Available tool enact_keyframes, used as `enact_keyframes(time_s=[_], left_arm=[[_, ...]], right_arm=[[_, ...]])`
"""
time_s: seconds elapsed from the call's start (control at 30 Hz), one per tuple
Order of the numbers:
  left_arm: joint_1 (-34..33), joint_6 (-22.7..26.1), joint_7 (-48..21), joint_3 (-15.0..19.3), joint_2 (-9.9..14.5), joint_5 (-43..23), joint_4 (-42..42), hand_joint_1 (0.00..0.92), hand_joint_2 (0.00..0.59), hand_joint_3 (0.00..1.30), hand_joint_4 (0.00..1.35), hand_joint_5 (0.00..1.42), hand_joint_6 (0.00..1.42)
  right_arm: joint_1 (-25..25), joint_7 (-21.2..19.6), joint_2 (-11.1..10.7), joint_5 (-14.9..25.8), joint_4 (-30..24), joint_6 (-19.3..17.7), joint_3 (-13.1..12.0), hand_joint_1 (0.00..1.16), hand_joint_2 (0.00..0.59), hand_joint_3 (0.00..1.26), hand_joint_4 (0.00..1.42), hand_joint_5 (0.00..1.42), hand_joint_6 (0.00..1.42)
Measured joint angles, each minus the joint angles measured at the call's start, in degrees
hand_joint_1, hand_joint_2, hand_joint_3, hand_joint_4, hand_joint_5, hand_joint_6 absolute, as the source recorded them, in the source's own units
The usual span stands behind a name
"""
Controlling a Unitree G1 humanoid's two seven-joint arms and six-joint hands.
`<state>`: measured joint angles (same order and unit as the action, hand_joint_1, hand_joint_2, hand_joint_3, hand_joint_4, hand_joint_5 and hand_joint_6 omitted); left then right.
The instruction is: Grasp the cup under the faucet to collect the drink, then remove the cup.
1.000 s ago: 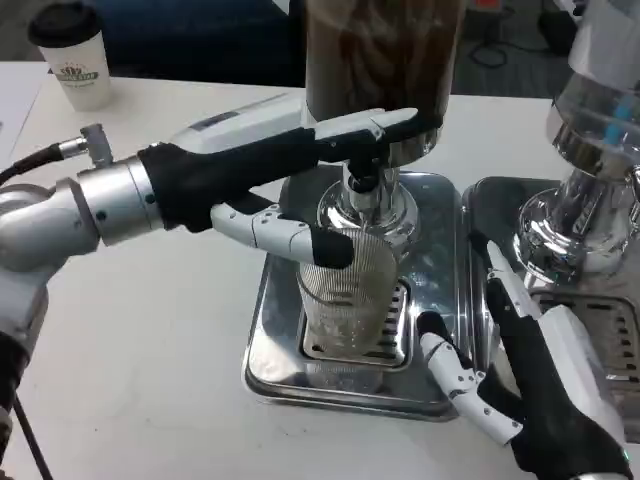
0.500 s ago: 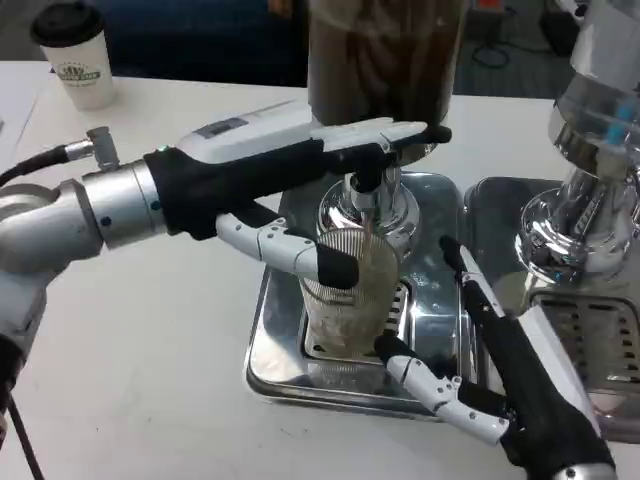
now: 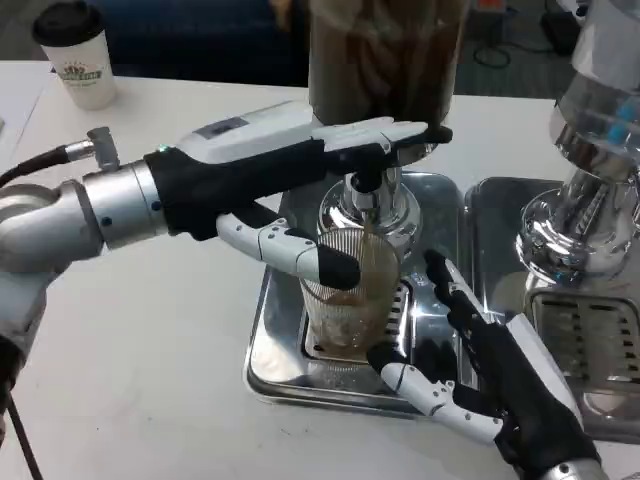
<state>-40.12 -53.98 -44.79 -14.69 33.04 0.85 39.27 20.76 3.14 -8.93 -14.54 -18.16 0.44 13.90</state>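
above: we see the chrome faucet [image 3: 368, 205] and dark drink tank [image 3: 385, 55] over the ribbed clear plastic cup [image 3: 345, 290] | left: our left hand [image 3: 300, 190] blocks | near-right: right hand [image 3: 480, 375] close by | right: second chrome dispenser [image 3: 585, 190] | near-left: white table [image 3: 140, 380] open

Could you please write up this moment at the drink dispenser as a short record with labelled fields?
cup: clear ribbed cup standing on the drip tray under the faucet, brown drink in its bottom
left hand: left hand reaching across to the faucet, one finger lying against the cup's upper side
right hand: right hand on the tray beside the cup, fingers spread, holding nothing
dispenser: tank of dark drink above the faucet
second dispenser: chrome base at the right
paper cup: white, black lid, far left
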Motion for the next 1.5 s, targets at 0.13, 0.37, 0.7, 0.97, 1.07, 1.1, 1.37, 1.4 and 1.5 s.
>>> enact_keyframes(time_s=[0.13,0.37,0.7,0.97,1.07,1.1,1.37,1.4,1.5], left_arm=[[0.0,0.0,0.0,0.0,0.0,0.0,0.0,0.000,0.002,0.04,0.00,0.00,0.00],[0.1,-0.1,0.1,0.0,0.1,0.0,0.0,0.000,0.004,0.04,0.00,0.00,0.00],[0.3,-0.1,0.2,0.0,0.2,0.0,-0.3,0.000,0.004,0.04,0.00,0.00,0.00],[1.1,-0.1,0.3,0.0,0.2,0.0,-1.0,0.000,0.004,0.04,0.00,0.00,0.00],[1.1,0.0,0.3,0.0,0.2,0.0,-1.1,0.000,0.004,0.04,0.00,0.00,0.00],[1.1,0.0,0.3,0.0,0.2,0.0,-1.1,0.000,0.004,0.04,0.00,0.00,0.00],[1.4,0.2,0.3,0.0,0.3,0.0,-1.5,0.000,0.004,0.04,0.00,0.00,0.00],[1.4,0.2,0.3,0.0,0.3,0.0,-1.6,0.000,0.004,0.04,0.00,0.00,0.00],[1.5,0.3,0.4,0.0,0.3,0.0,-1.7,0.000,0.004,0.04,0.00,0.00,0.00]], right_arm=[[-0.3,0.0,0.1,0.2,0.7,-0.8,-0.1,0.61,0.216,0.00,0.00,0.00,0.00],[-1.4,-0.1,0.7,0.3,2.2,-1.4,-0.1,0.61,0.216,0.00,0.00,0.00,0.00],[-3.8,-0.8,1.7,-0.3,4.3,-1.5,-0.3,0.61,0.215,0.00,0.00,0.00,0.00],[-5.3,-1.3,2.0,-0.3,5.8,-1.5,-0.5,0.62,0.221,0.00,0.00,0.00,0.00],[-6.3,-1.3,2.2,-0.3,6.8,-1.5,-0.7,0.62,0.224,0.00,0.00,0.00,0.00],[-6.5,-1.3,2.2,-0.3,6.9,-1.5,-0.7,0.61,0.225,0.00,0.00,0.00,0.00],[-8.1,-1.4,2.8,-0.1,9.1,-1.5,-1.2,0.61,0.226,0.00,0.00,0.00,0.00],[-8.3,-1.4,2.9,-0.1,9.3,-1.5,-1.2,0.61,0.226,0.00,0.00,0.00,0.00],[-9.5,-1.3,3.3,0.0,10.0,-1.5,-1.3,0.61,0.225,0.00,0.00,0.00,0.00]])
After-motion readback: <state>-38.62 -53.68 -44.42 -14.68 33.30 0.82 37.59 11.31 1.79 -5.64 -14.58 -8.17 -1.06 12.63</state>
